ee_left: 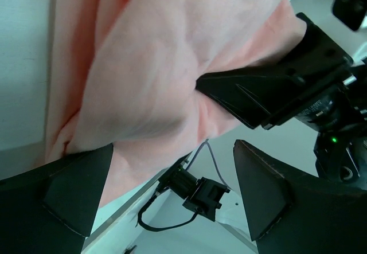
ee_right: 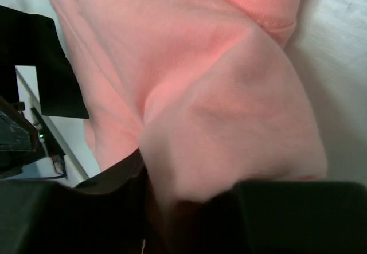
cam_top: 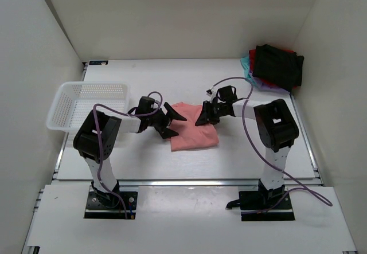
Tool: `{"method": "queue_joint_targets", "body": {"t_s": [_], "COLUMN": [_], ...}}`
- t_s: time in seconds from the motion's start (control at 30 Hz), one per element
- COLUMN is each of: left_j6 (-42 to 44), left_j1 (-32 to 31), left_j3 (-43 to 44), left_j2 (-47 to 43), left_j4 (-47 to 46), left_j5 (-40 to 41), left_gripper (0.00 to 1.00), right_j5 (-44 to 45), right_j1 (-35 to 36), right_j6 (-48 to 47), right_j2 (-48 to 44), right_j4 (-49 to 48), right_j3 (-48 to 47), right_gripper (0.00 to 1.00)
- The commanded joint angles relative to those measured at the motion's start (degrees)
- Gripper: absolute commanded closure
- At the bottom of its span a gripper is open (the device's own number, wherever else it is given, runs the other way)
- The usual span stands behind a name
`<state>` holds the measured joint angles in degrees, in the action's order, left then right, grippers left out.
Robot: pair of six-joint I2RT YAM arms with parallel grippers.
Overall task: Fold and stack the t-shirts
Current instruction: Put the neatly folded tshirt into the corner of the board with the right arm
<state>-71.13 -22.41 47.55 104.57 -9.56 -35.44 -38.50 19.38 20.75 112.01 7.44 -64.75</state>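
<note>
Salmon-pink cloth t-shirt (cam_top: 194, 135): we find it at mid-table, folded to a rough rectangle, the fabric soft and matte with shallow creases and a rounded bulge where it is gathered (ee_left: 149, 65).

The right gripper (cam_top: 205, 116) sits on the shirt's right side. In the right wrist view its black fingers are drawn in on a bunched fold of the pink cloth (ee_right: 200, 93), which runs down between them, so we record a pinch.

The left gripper (cam_top: 173, 122) stands at the shirt's left edge with its jaws spread wide. In the left wrist view the cloth lies ahead of the wedge-shaped black fingers (ee_left: 74, 191) and reaches the left one, but nothing is clamped.

A stack of folded t-shirts (cam_top: 276, 65), black on top with teal and purple edges showing, lies in the far right corner. A white mesh plastic basket (cam_top: 62, 116) overhangs the left edge of the smooth white table (cam_top: 143, 162).
</note>
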Motion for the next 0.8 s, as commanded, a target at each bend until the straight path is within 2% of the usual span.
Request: {"method": "queue_joint_targets", "body": {"t_s": [0.0,0.03,0.1,0.2,0.27,0.33,0.4,0.47,0.5,0.6,0.77], "left_j6": [3.11,2.93,2.58,8.35,11.09,9.01,3.93,-0.57,-1.63,1.33,4.59], "left_j1": [0.97,1.06,1.58,1.59,1.93,2.55,3.42,4.31,4.83,4.57,3.43], "left_j3": [-2.72,-3.16,-3.34,-0.01,1.84,0.36,-4.72,-8.59,-9.75,-10.11,-9.23], "left_j2": [2.22,1.69,0.55,-4.09,-7.87,-11.31,-12.2,-12.64,-13.16,-14.66,-14.05], "left_j4": [1.49,-0.18,-4.21,-1.79,0.33,-3.94,-13.7,-22.83,-23.65,-20.25,-16.73], "left_j5": [6.0,5.48,2.93,1.16,0.99,-1.37,-4.8,-7.7,-7.89,-7.8,-7.8], "left_gripper": [0.01,0.02,0.02,0.02,0.01,0.01,0.01,0.01,0.01,0.01,0.01], "right_j5": [-1.83,-2.19,-0.97,12.27,26.13,34.32,41.98,44.29,46.04,47.38,39.13], "right_j1": [1.1,1.19,1.37,2.68,3.73,4.09,2.69,1.37,0.32,-3.28,-13.73], "right_j6": [0.08,-0.71,-3.07,-7.99,-10.9,-14.32,-16.96,-21.87,-23.03,-27.69,-30.51], "right_j2": [3.91,4.97,5.51,0.95,-2.82,-6.78,-11.35,-13.99,-15.49,-17.43,-17.35], "right_j4": [4.42,5.82,9.94,17.49,18.66,17.09,13.76,9.9,6.74,0.93,-6.11], "right_j3": [-0.1,-2.29,-5.73,-12.58,-15.48,-15.06,-14.79,-13.74,-13.04,-13.29,-15.84], "right_gripper": [0.78,1.0,1.0,1.0,1.0,1.0,1.0,0.99,1.0,1.0,1.0]}}
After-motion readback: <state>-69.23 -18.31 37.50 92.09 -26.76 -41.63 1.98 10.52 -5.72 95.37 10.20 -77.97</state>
